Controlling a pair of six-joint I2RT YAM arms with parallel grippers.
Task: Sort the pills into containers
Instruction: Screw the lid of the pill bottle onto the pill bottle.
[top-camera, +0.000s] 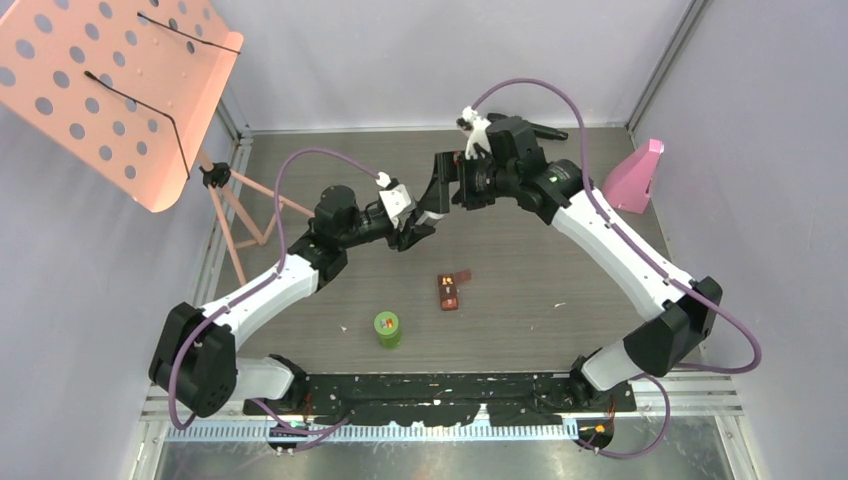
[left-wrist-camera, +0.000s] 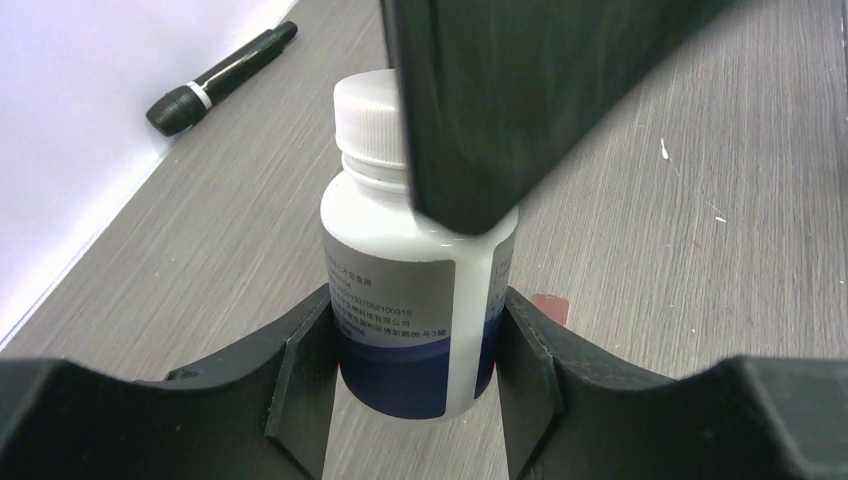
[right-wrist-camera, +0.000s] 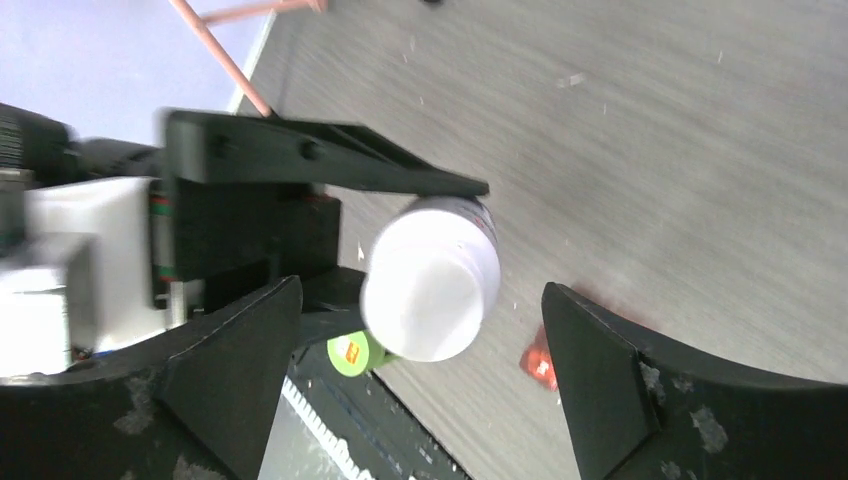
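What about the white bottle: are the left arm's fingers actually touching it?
Touching. The left wrist view shows both left fingers pressed flat against the sides of the white bottle, with no gap.

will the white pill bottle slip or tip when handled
The white plastic bottle with ribbed white cap looks rigid and smooth, so it may slip in the left claw, which grips only its lower part. Tall and narrow, it probably tips if pushed.

The grey table (top-camera: 520, 270) carries a green-lidded bottle (top-camera: 387, 328) near centre, a brown case (top-camera: 450, 291) to its right, a black marker (left-wrist-camera: 222, 78) far, and a pink block (top-camera: 634, 175) far right.
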